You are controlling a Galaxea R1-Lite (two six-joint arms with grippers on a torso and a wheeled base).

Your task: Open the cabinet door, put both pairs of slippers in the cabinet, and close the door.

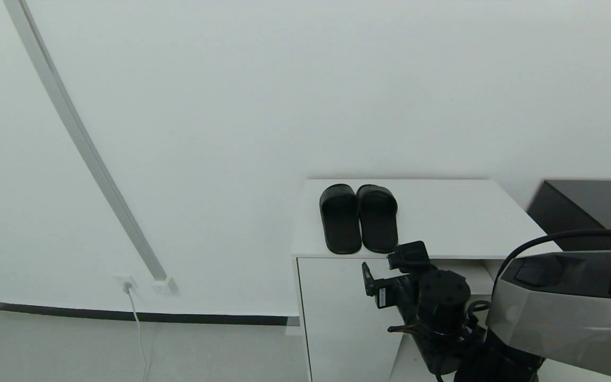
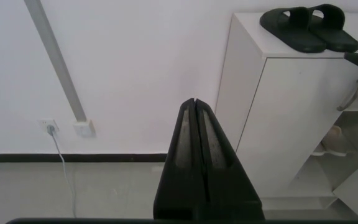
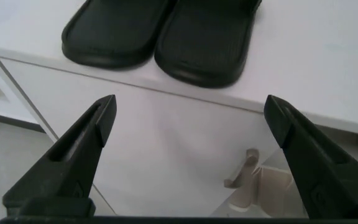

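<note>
black slippers (image 3: 160,31) lie atop the cabinet (image 3: 328,56) just beyond the right gripper (image 3: 191,106), fingers spread apart.

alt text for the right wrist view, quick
The open right claw hovers in front of a pair of black slippers lying side by side on the white cabinet top; a door handle shows on the cabinet's front.

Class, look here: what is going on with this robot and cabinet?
The right gripper hangs open in front of the white cabinet, facing the pair of black slippers lying side by side on its top. The left gripper is shut, off to the cabinet's side. These slippers are not yet inside.
</note>
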